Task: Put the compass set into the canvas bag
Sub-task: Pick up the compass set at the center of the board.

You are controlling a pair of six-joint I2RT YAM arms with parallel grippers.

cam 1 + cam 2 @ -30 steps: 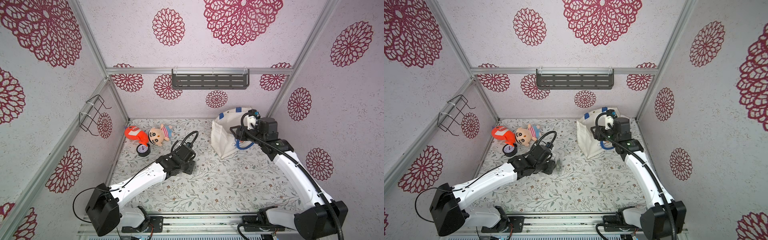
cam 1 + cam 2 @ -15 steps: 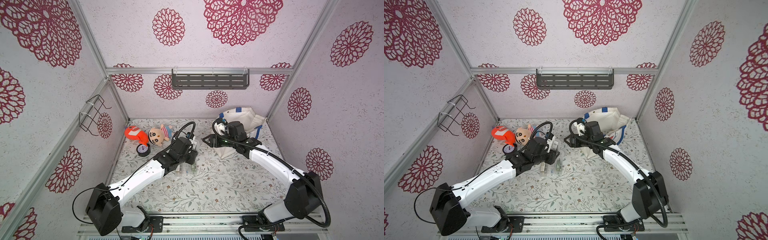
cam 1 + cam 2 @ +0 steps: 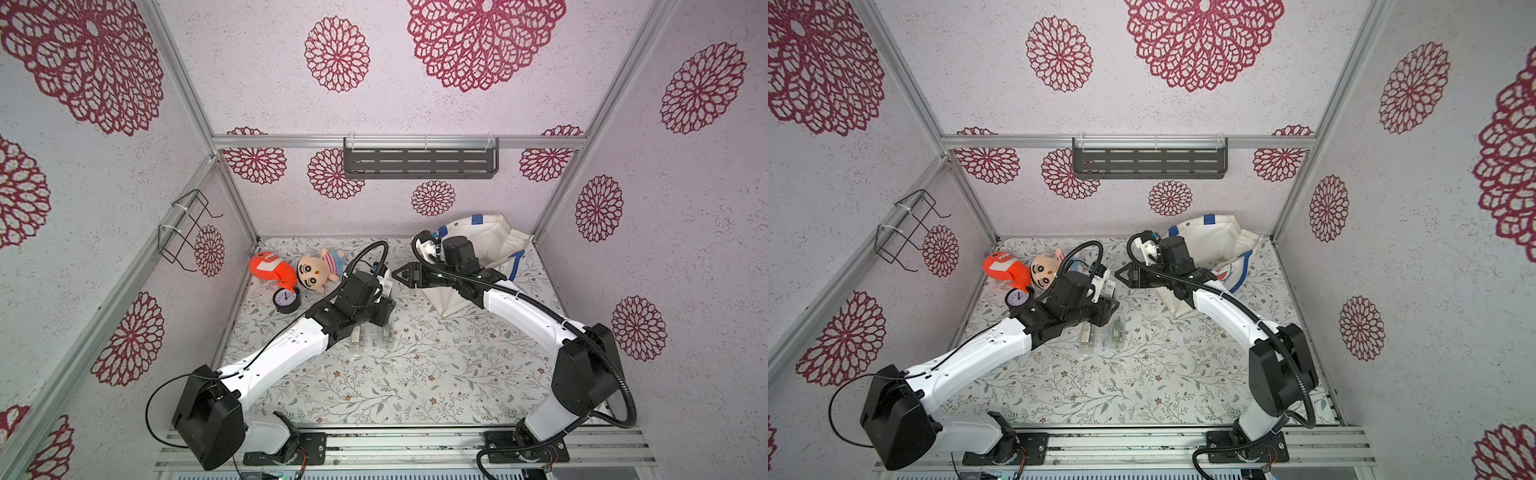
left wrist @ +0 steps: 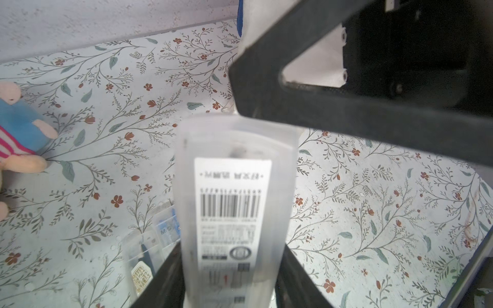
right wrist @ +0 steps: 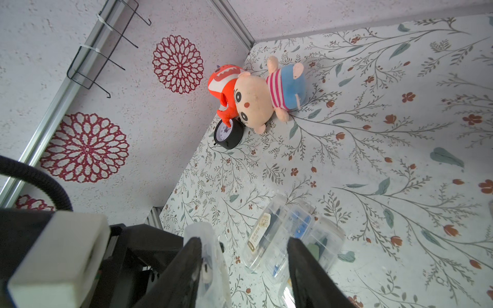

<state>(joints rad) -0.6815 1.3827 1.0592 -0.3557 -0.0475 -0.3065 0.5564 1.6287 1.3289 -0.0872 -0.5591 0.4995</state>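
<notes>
Lifted a little higher since the earlier frame, the compass set (image 4: 234,200) sat clamped in the left gripper (image 4: 229,280), its long axis reaching rightward to the right gripper (image 5: 244,241), newly swung over from the canvas bag (image 3: 490,241) at far right, jaws apart and empty, one beside its free end.

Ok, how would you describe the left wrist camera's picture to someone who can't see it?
A translucent barcode-labelled case is clamped in the left gripper, above a floral tabletop. The right gripper looms close beyond it, with the white canvas bag behind.
</notes>
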